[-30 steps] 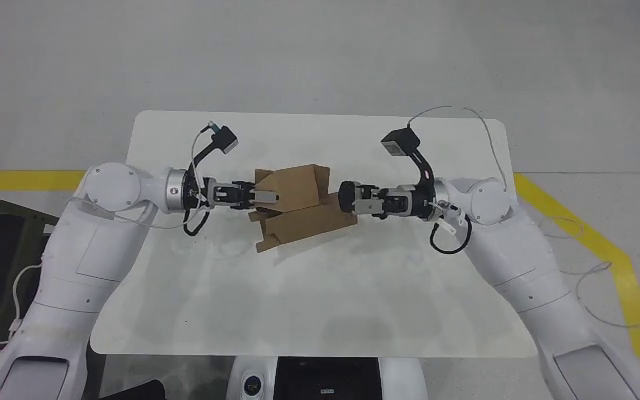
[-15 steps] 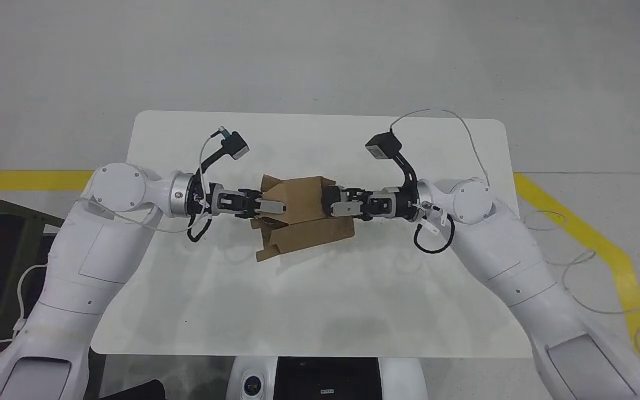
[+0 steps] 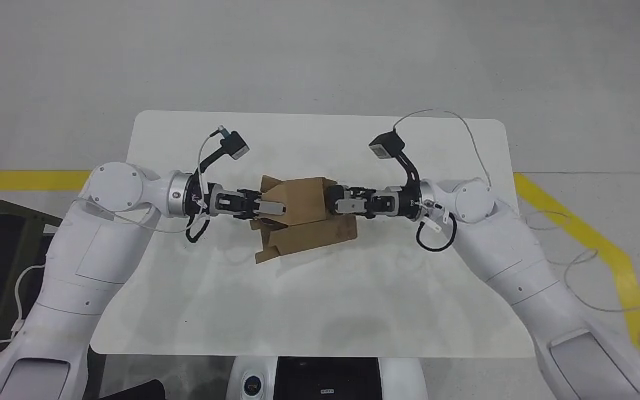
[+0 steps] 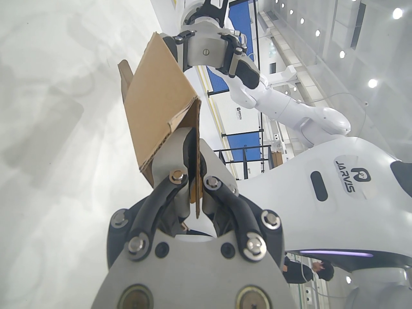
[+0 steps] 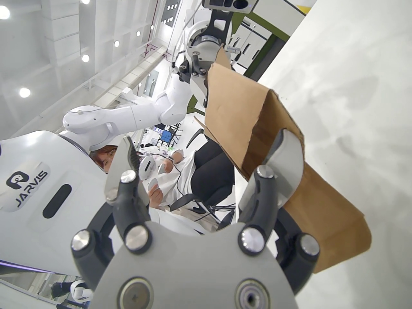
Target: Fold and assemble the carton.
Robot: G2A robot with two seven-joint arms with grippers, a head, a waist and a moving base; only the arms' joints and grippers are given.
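Note:
The brown carton [image 3: 300,212] is partly opened and is held above mid-table between both arms. My left gripper [image 3: 268,204] comes in from the left and is shut on one carton flap; in the left wrist view the gripper [image 4: 192,152] pinches the cardboard edge of the carton [image 4: 157,98]. At the carton's opposite side my right gripper [image 3: 335,200] is open. In the right wrist view the right gripper [image 5: 206,152] has one finger [image 5: 286,152] against the carton [image 5: 238,114], the other finger standing free. The carton's lower flaps are above the table.
The white table [image 3: 420,290] has bare surface in front of and behind the carton. Its left and right edges lie under the arms. A yellow floor line [image 3: 40,180] runs past both sides.
Both grippers have come closer together and the right one now reaches the carton's side. The carton has shifted slightly and its panels are pushed closer. In the last half second little moved.

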